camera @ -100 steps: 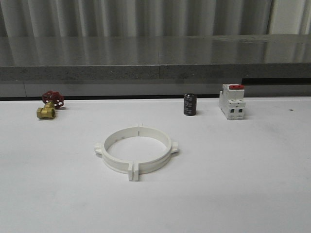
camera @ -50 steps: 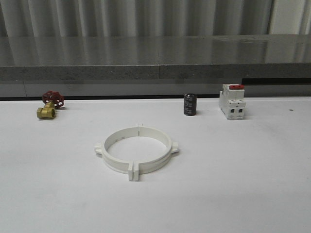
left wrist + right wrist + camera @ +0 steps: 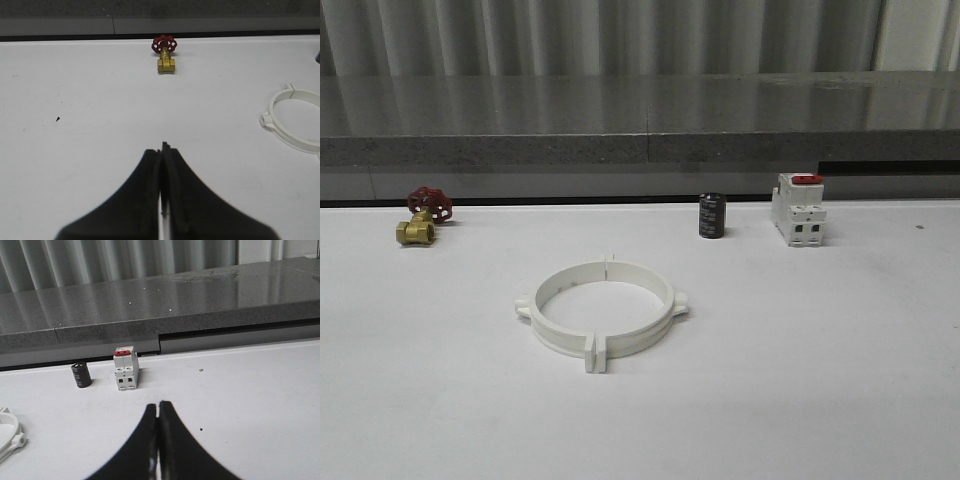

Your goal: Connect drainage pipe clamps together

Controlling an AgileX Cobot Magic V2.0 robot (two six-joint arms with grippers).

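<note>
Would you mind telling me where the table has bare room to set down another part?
The widest bare patch is the near table, in front and right of the joined drainage pipe clamps. Another lies between the clamps and the brass valve. The far right is most crowded, with the black cylinder beside the white block.

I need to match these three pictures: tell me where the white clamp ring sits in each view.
Front view: the clamp ring lies mid-table, nearer the camera than the other parts.
Left wrist view: at the picture's right edge, cut off.
Right wrist view: a sliver at the lower left edge.
Shared landmark: the black cylinder, beside the red-topped white block.
</note>
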